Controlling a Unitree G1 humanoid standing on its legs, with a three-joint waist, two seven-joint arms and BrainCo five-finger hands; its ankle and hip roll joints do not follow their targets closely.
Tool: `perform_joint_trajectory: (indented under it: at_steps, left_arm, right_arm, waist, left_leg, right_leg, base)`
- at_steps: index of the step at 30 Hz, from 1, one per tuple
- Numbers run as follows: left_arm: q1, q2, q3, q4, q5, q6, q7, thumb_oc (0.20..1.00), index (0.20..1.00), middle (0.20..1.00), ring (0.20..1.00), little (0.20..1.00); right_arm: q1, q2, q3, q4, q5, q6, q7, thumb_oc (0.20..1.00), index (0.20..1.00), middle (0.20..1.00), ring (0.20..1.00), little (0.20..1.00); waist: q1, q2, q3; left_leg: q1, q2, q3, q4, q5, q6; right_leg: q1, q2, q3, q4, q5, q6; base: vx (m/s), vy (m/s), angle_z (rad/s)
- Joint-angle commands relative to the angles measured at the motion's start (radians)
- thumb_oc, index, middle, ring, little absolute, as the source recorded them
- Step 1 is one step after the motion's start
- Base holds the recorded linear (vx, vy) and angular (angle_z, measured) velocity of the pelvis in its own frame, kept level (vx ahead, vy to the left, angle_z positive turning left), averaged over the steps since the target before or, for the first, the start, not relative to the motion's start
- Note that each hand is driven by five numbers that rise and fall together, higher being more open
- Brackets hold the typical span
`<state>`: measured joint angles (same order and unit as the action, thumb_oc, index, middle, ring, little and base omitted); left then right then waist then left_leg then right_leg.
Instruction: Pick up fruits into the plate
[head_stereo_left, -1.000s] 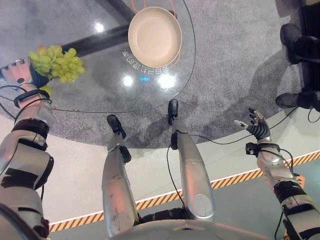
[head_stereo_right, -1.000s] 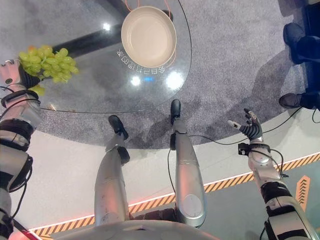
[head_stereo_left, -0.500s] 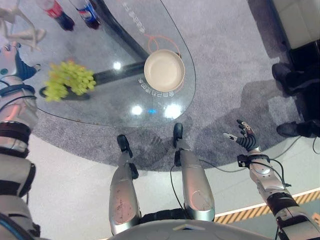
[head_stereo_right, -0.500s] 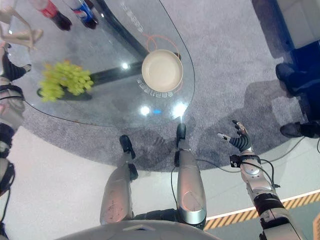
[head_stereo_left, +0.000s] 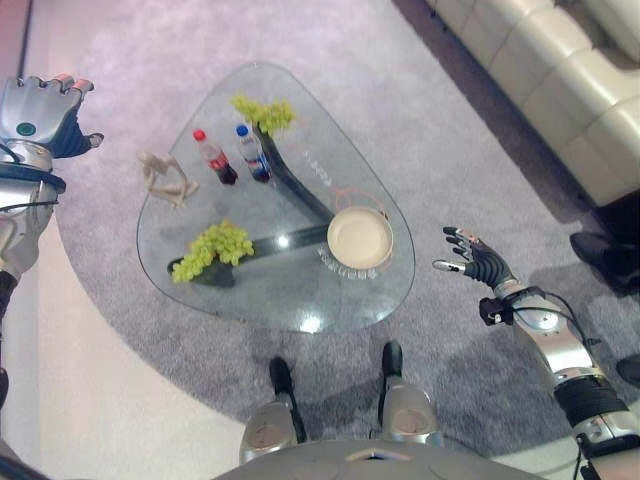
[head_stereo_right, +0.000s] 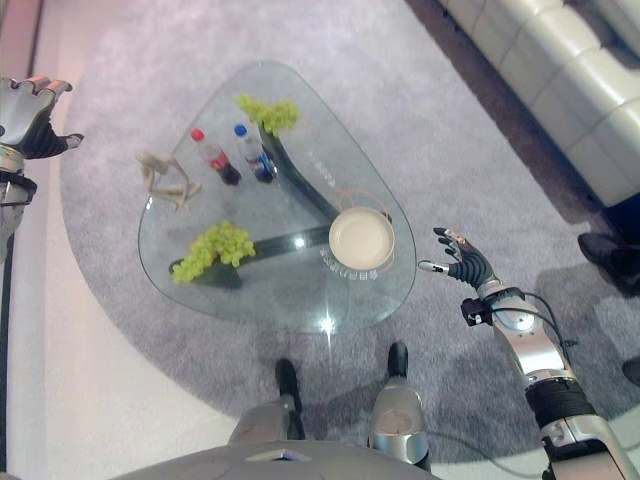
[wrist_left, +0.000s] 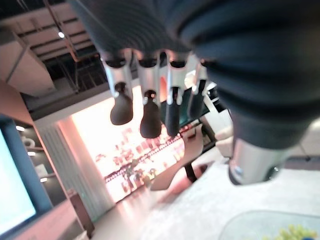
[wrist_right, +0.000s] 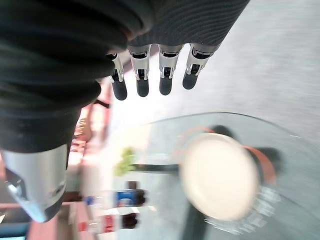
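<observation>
A cream plate stands empty near the right corner of the glass table. One bunch of green grapes lies on the glass left of the plate. A second green bunch lies at the table's far corner. My left hand is raised well left of the table, fingers relaxed and holding nothing. My right hand hovers just right of the table beside the plate, with its fingers straight and nothing in them.
Two bottles, one red-capped and one blue-capped, stand at the back of the table beside a pale figurine. A cream sofa runs along the upper right. A person's dark shoe shows at the right edge.
The camera has pulled back, so the whole table now shows. My left hand has come away from the near grape bunch, which lies on the glass. The right hand stays open.
</observation>
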<state>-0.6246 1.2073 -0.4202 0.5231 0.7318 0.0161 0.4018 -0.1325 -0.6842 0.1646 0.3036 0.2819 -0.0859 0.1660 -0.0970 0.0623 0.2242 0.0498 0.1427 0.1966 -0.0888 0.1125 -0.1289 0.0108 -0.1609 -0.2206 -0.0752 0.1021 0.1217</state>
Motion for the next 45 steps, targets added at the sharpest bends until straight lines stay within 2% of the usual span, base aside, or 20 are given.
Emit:
perform_joint_trajectory:
  at_steps: [1, 2, 3, 4, 10, 13, 18, 23, 28, 31, 38, 45]
  left_arm:
    - [0.057, 0.004, 0.048, 0.020, 0.031, 0.003, -0.010, 0.200, 0.200, 0.200, 0.200, 0.200]
    - [0.098, -0.013, 0.077, 0.024, 0.016, -0.012, 0.000, 0.319, 0.319, 0.319, 0.319, 0.319]
    - [0.117, -0.020, 0.094, 0.019, 0.016, -0.019, 0.000, 0.802, 0.802, 0.802, 0.802, 0.802]
    - [0.134, -0.032, 0.108, 0.015, 0.022, -0.017, -0.020, 1.000, 1.000, 1.000, 1.000, 1.000]
    - [0.171, -0.057, 0.131, -0.005, -0.033, 0.007, -0.070, 1.000, 1.000, 1.000, 1.000, 1.000]
    - [0.142, -0.109, 0.125, 0.023, -0.205, 0.063, -0.159, 1.000, 1.000, 1.000, 1.000, 1.000]
    - [0.084, -0.182, 0.127, 0.090, -0.313, 0.102, -0.187, 1.000, 1.000, 1.000, 1.000, 1.000]
    - [-0.025, -0.220, 0.099, 0.222, -0.423, 0.090, -0.175, 1.000, 1.000, 1.000, 1.000, 1.000]
    - [-0.104, -0.256, 0.082, 0.334, -0.508, 0.074, -0.144, 1.000, 1.000, 1.000, 1.000, 1.000]
    - [-0.125, -0.295, 0.086, 0.372, -0.565, 0.100, -0.109, 1.000, 1.000, 1.000, 1.000, 1.000]
    - [-0.170, -0.345, 0.082, 0.496, -0.601, 0.116, -0.069, 1.000, 1.000, 1.000, 1.000, 1.000]
    - [-0.241, -0.348, 0.042, 0.618, -0.596, 0.118, -0.085, 1.000, 1.000, 1.000, 1.000, 1.000]
  right_arm:
    - [0.021, -0.010, -0.004, -0.051, -0.007, 0.014, 0.032, 1.000, 1.000, 1.000, 1.000, 1.000]
    - [0.033, 0.000, -0.003, -0.060, -0.017, 0.039, 0.037, 1.000, 1.000, 1.000, 1.000, 1.000]
    - [0.038, 0.002, -0.002, -0.060, -0.019, 0.054, 0.039, 1.000, 1.000, 1.000, 1.000, 1.000]
    - [0.043, 0.005, -0.002, -0.054, -0.026, 0.071, 0.042, 1.000, 1.000, 1.000, 1.000, 1.000]
    - [0.061, 0.002, 0.007, -0.008, -0.038, 0.104, 0.042, 1.000, 1.000, 1.000, 1.000, 1.000]
    - [0.062, 0.011, 0.026, 0.063, -0.047, 0.121, 0.014, 1.000, 1.000, 1.000, 1.000, 1.000]
    - [0.042, 0.024, 0.052, 0.162, -0.035, 0.121, -0.048, 1.000, 1.000, 1.000, 1.000, 1.000]
    - [0.023, 0.037, 0.068, 0.332, -0.029, 0.088, -0.101, 1.000, 1.000, 1.000, 1.000, 1.000]
    - [0.015, 0.063, 0.075, 0.462, -0.010, 0.045, -0.120, 1.000, 1.000, 1.000, 1.000, 1.000]
    - [0.018, 0.098, 0.080, 0.515, -0.003, 0.047, -0.144, 1.000, 1.000, 1.000, 1.000, 1.000]
    - [-0.005, 0.130, 0.073, 0.614, 0.033, 0.029, -0.169, 1.000, 1.000, 1.000, 1.000, 1.000]
    - [-0.032, 0.121, 0.053, 0.674, 0.056, 0.005, -0.201, 1.000, 1.000, 1.000, 1.000, 1.000]
  waist:
    - [0.012, -0.033, -0.074]
    - [0.013, -0.033, -0.083]
    - [0.012, -0.033, -0.085]
    - [0.012, -0.032, -0.086]
    - [-0.002, -0.028, -0.058]
    - [-0.016, -0.033, -0.008]
    - [-0.025, -0.048, 0.053]
    - [-0.030, -0.072, 0.114]
    - [-0.029, -0.095, 0.143]
    - [-0.026, -0.116, 0.159]
    - [-0.030, -0.157, 0.202]
    - [-0.044, -0.188, 0.264]
  left_leg:
    - [-0.026, -0.040, 0.024, 0.075, -0.112, 0.017]
    - [-0.017, -0.039, 0.024, 0.075, -0.116, 0.018]
    - [-0.013, -0.039, 0.025, 0.074, -0.118, 0.019]
    - [-0.010, -0.039, 0.024, 0.073, -0.119, 0.019]
    - [-0.020, -0.042, 0.024, 0.077, -0.125, 0.026]
    - [-0.041, -0.045, 0.025, 0.080, -0.123, 0.033]
    - [-0.082, -0.043, 0.027, 0.095, -0.121, 0.038]
    - [-0.126, -0.036, 0.037, 0.100, -0.109, 0.042]
    - [-0.152, -0.028, 0.043, 0.105, -0.106, 0.042]
    - [-0.172, -0.021, 0.045, 0.113, -0.105, 0.038]
    - [-0.225, -0.010, 0.049, 0.157, -0.111, 0.032]
    - [-0.322, -0.009, 0.049, 0.230, -0.120, 0.034]
  right_leg:
    - [-0.002, -0.038, -0.025, 0.099, -0.094, 0.030]
    - [0.008, -0.039, -0.025, 0.094, -0.096, 0.031]
    - [0.011, -0.039, -0.024, 0.092, -0.096, 0.031]
    - [0.015, -0.039, -0.024, 0.091, -0.098, 0.031]
    - [0.000, -0.036, -0.009, 0.095, -0.105, 0.029]
    - [-0.024, -0.027, 0.008, 0.097, -0.106, 0.024]
    - [-0.066, -0.013, 0.024, 0.105, -0.106, 0.018]
    - [-0.108, 0.006, 0.044, 0.102, -0.097, 0.016]
    - [-0.131, 0.016, 0.051, 0.101, -0.094, 0.016]
    - [-0.144, 0.022, 0.051, 0.101, -0.093, 0.015]
    - [-0.186, 0.037, 0.051, 0.113, -0.085, 0.005]
    - [-0.284, 0.054, 0.064, 0.174, -0.084, -0.008]
  base:
    - [0.12, -0.011, 0.02]
    - [0.10, -0.009, 0.03]
    - [0.11, -0.004, 0.03]
    - [0.05, 0.003, -0.01]
    - [-0.02, 0.018, -0.07]
    - [-0.10, 0.029, -0.11]
    - [-0.13, -0.012, -0.12]
    - [-0.10, -0.031, -0.14]
    - [-0.05, -0.064, -0.03]
    - [-0.03, -0.088, 0.00]
    - [-0.03, -0.065, 0.02]
    - [-0.04, -0.009, 0.02]
